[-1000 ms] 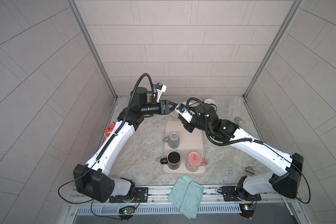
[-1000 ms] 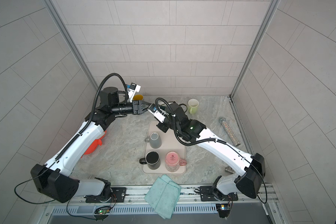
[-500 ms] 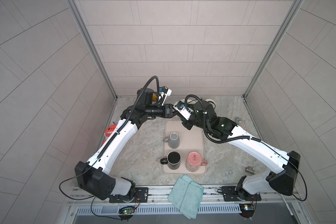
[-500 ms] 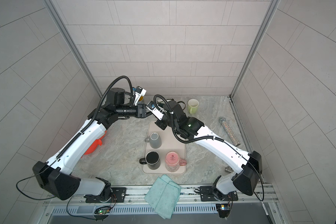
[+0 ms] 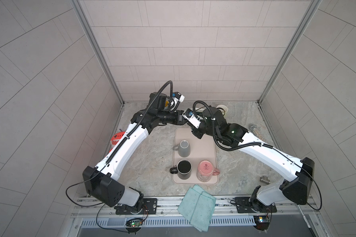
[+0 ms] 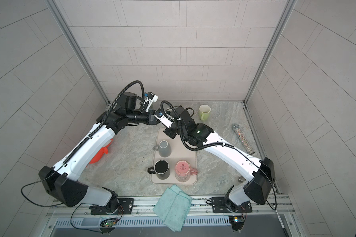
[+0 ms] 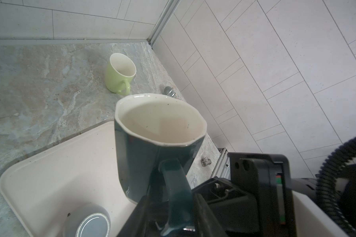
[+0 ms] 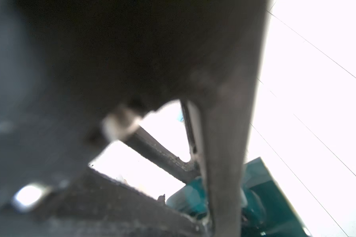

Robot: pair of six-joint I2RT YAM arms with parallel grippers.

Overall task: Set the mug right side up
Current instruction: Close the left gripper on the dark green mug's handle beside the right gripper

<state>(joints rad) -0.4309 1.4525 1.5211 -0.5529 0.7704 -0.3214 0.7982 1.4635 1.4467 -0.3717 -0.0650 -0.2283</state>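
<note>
Over mat (image 7: 49,174) corner: teal mug (image 7: 138,164) upright, left hand (image 7: 214,190) clamped on handle (image 7: 174,184); right hand (image 7: 174,223) state unclear

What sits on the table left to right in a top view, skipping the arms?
Red toy → grey mug → pink mug → green mug → microphone. Black mug and cloth left out: they overlap the grey mug's span.

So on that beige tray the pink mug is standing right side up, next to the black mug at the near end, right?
Not quite. The pink mug is upside down: both top views show its flat base, with a stamp on it, facing up. The rest holds: it stands beside the black mug at the near end of the tray.
</note>
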